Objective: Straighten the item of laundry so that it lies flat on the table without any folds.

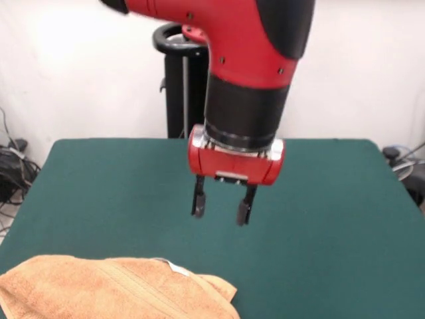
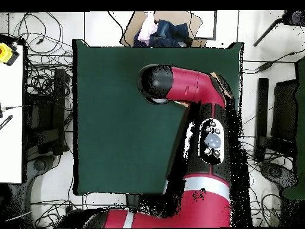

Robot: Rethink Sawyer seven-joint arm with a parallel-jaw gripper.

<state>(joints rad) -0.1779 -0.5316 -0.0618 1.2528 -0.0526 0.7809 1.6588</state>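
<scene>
Clearly, the gripper (image 1: 220, 210) hangs in the air above the green table (image 1: 332, 219), and its 2 black fingers (image 1: 198, 197) stand apart with nothing between them. They point straight down, and the table top under them is bare.

From the front, the orange-tan towel (image 1: 113, 287) lies well apart from the gripper, lower in the picture and to its left side, at the table edge closest to the camera. It is not flat: a fold line runs across it and the cloth is bunched up. A small white care tag (image 1: 178, 268) shows on the towel's upper edge, on the side toward the gripper.

From overhead, the red and black arm (image 2: 190, 89) covers the towel almost fully; only a small orange piece (image 2: 223, 84) shows beside the arm.
</scene>
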